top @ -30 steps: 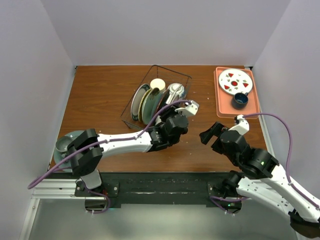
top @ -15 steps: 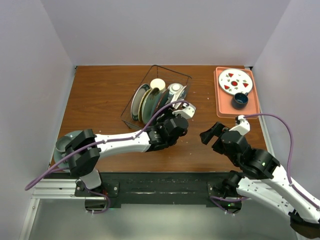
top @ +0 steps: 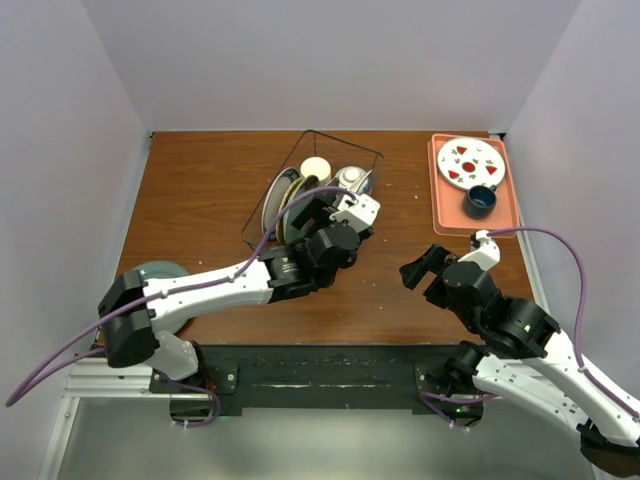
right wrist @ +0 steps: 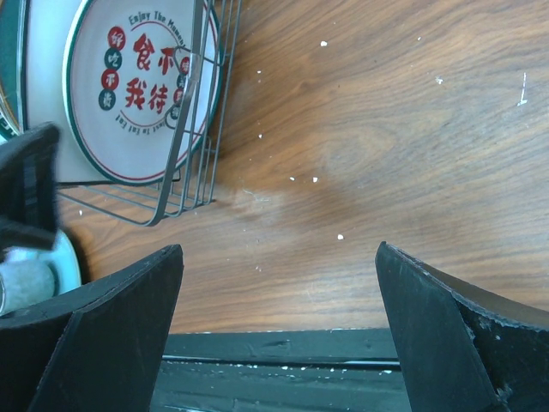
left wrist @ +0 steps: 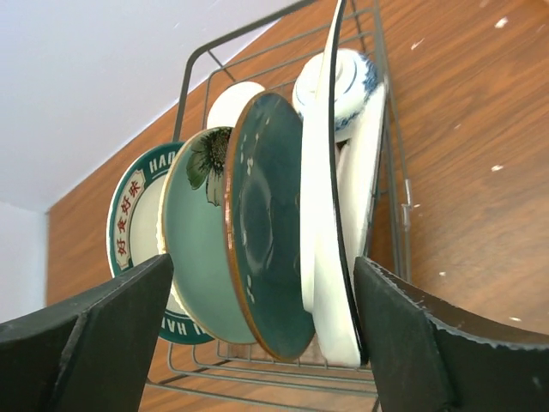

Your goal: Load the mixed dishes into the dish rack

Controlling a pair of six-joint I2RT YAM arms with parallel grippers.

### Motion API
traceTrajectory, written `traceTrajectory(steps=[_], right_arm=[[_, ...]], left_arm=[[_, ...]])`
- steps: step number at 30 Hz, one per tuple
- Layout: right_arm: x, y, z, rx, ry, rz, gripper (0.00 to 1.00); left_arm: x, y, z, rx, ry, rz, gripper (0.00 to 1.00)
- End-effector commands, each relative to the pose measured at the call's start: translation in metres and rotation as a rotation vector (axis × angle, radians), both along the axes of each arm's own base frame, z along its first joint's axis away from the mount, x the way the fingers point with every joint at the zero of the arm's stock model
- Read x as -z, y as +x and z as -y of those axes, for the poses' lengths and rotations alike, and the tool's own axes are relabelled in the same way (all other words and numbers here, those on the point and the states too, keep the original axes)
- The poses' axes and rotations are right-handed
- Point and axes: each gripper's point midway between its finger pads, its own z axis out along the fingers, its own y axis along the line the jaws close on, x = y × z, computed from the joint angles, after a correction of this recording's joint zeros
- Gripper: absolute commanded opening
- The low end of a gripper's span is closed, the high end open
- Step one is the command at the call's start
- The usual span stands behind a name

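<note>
Dish rack lies just beyond the left fingers, which are spread wide and hold nothing. The right fingers, equally wide and empty, hover over the worktop to its near right, well apart. Five plates stand on edge, rims toward the left fingers: white plate with dark patterned rim, pale green flower plate, teal-blue plate, white square plate, round white plate with red characters. Behind sit the cream mug and small blue-white patterned bowl. Retreating straight toward the near side looks safest.
</note>
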Motion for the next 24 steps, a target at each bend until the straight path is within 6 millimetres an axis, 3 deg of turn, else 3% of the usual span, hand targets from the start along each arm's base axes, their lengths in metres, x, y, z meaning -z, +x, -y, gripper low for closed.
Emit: traceTrajectory(steps=[1,10,15,19,24], right_arm=[[-0.015,0.003,-0.002,-0.003,0.020,0.039,0.99],[-0.020,0.003,0.004,0.009,0.013,0.057,0.99],[-0.021,0.003,0.007,0.015,0.003,0.056,0.99],[-0.022,0.003,0.010,0.021,-0.010,0.065,0.99],[-0.016,0.005,0.024,0.047,-0.102,0.070,0.99]], left_arm=[[-0.054,-0.012,0.001,0.060,-0.232,0.008,0.95],[-0.068,-0.035,-0.022,0.107,-0.354,-0.028,0.98],[-0.058,-0.047,-0.042,0.087,-0.379,-0.063,0.98],[-0.061,-0.056,-0.064,0.035,-0.471,-0.074,0.98],[-0.042,-0.066,-0.105,-0.085,-0.507,-0.086,0.99]])
